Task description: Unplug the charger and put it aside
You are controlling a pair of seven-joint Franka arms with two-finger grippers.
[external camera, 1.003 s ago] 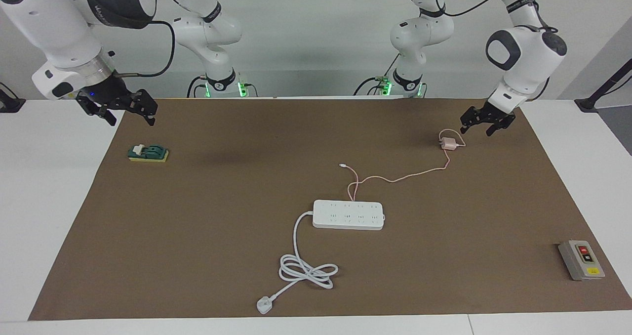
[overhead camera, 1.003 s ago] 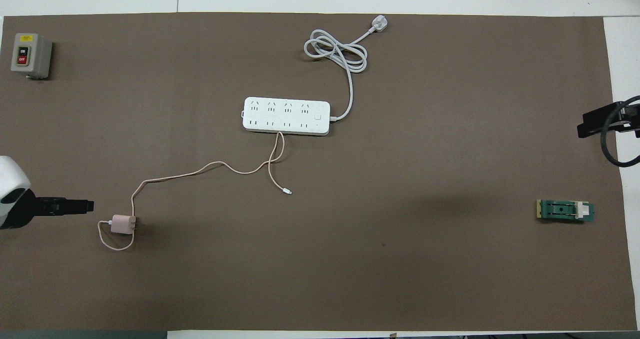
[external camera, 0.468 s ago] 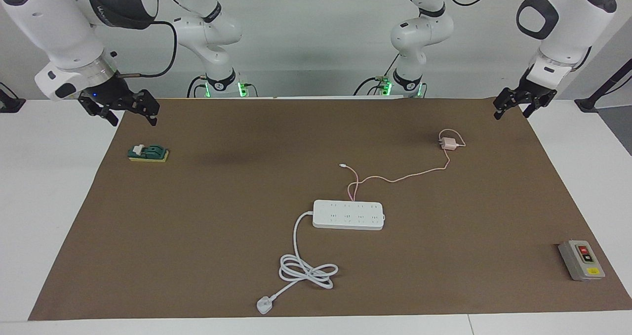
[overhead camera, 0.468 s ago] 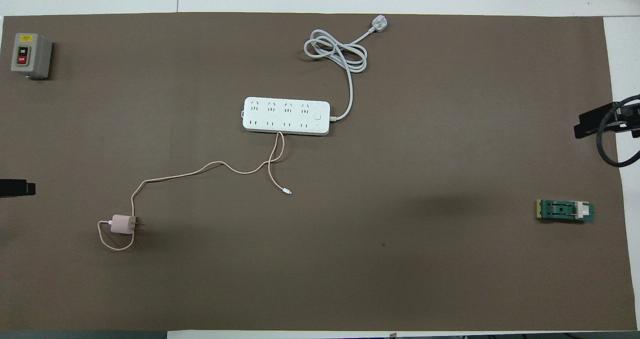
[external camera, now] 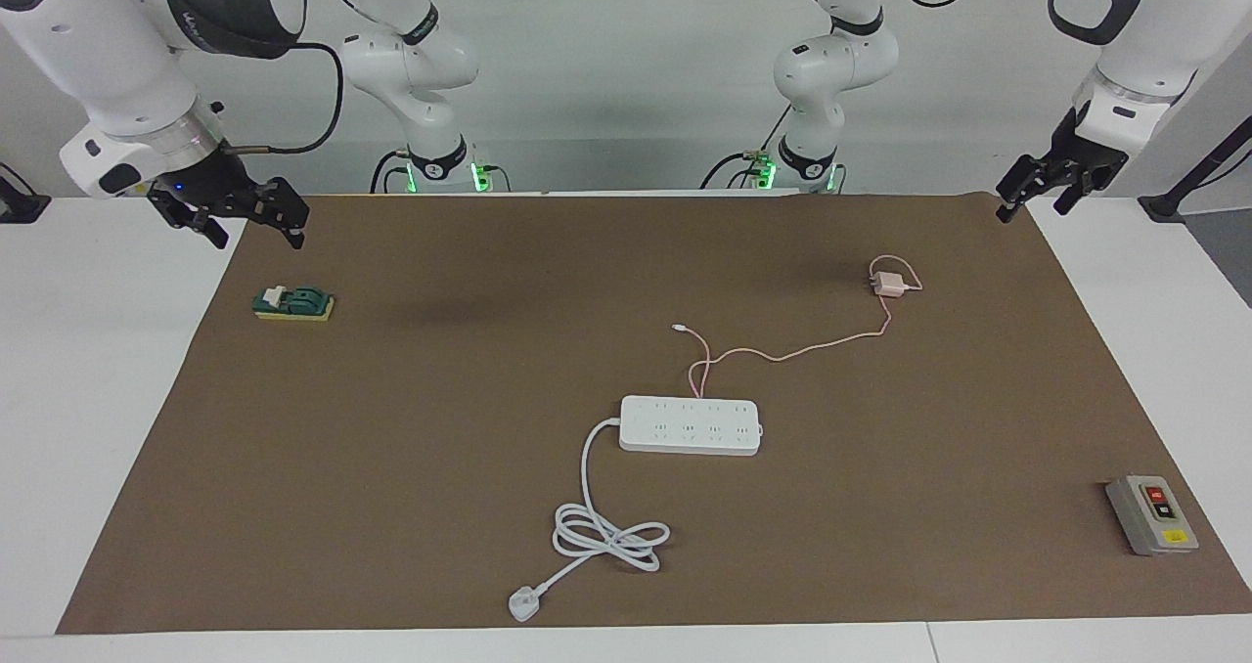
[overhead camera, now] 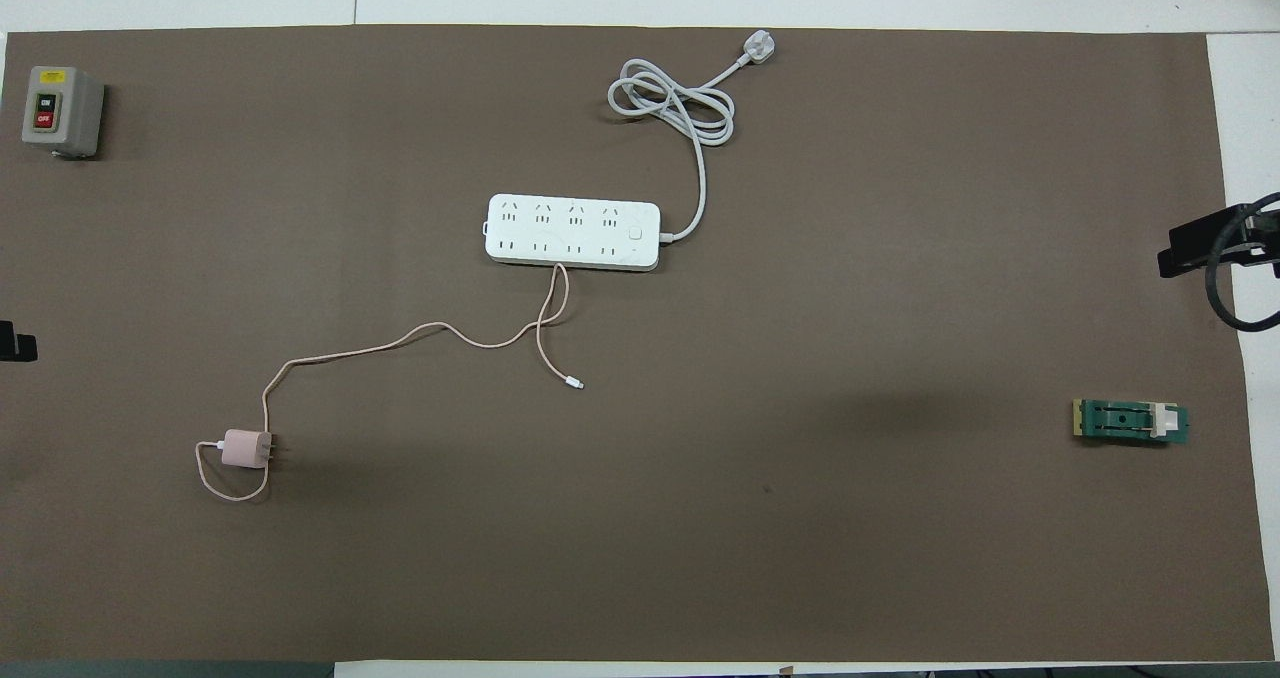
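The pale pink charger (external camera: pixel 888 285) (overhead camera: pixel 245 449) lies on the brown mat, toward the left arm's end and nearer to the robots than the white power strip (external camera: pixel 690 425) (overhead camera: pixel 573 232). Nothing is plugged into the strip. The charger's thin pink cable (external camera: pixel 802 350) (overhead camera: pixel 400 338) runs across the mat to the strip's near side, and its free end (external camera: pixel 677 328) rests loose. My left gripper (external camera: pixel 1035 208) hangs open and empty over the mat's edge, well away from the charger. At the other end my right gripper (external camera: pixel 259 238) hangs open and empty above the mat's edge.
A grey on/off switch box (external camera: pixel 1151 514) (overhead camera: pixel 60 111) stands farthest from the robots at the left arm's end. A green block with a white piece (external camera: pixel 293 303) (overhead camera: pixel 1130 422) lies below the right gripper. The strip's thick white cord (external camera: pixel 606 536) coils away from the robots and ends in a white plug (external camera: pixel 523 604).
My left gripper has risen and drawn away from the charger toward the mat's edge, leaving the overhead view almost entirely. The charger and cable have not moved. The right arm waits.
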